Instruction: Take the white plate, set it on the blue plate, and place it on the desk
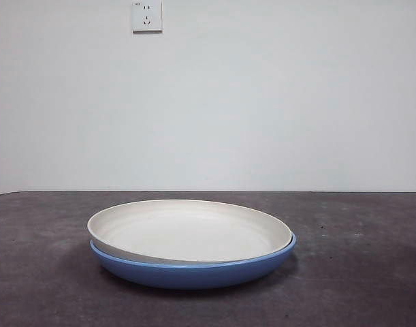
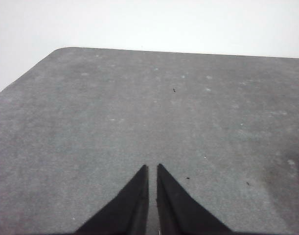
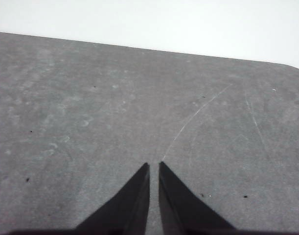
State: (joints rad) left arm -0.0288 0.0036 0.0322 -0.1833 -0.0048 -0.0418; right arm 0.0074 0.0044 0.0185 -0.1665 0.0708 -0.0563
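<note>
The white plate (image 1: pixel 187 230) rests inside the blue plate (image 1: pixel 194 271), slightly tilted with its left rim riding higher. The stack sits on the dark grey desk (image 1: pixel 371 272) near the middle of the front view. Neither arm shows in the front view. My left gripper (image 2: pixel 152 169) hangs over bare desk (image 2: pixel 115 112), jaws shut with nothing between them. Over another bare stretch of desk (image 3: pixel 90 107), my right gripper (image 3: pixel 153 166) is likewise shut and empty. Neither wrist view shows the plates.
A white wall with a power socket (image 1: pixel 147 16) stands behind the desk. A rounded desk corner (image 2: pixel 61 51) appears in the left wrist view, another rounded corner (image 3: pixel 293 66) in the right wrist view. A thin pale scratch (image 3: pixel 193 120) marks the desk.
</note>
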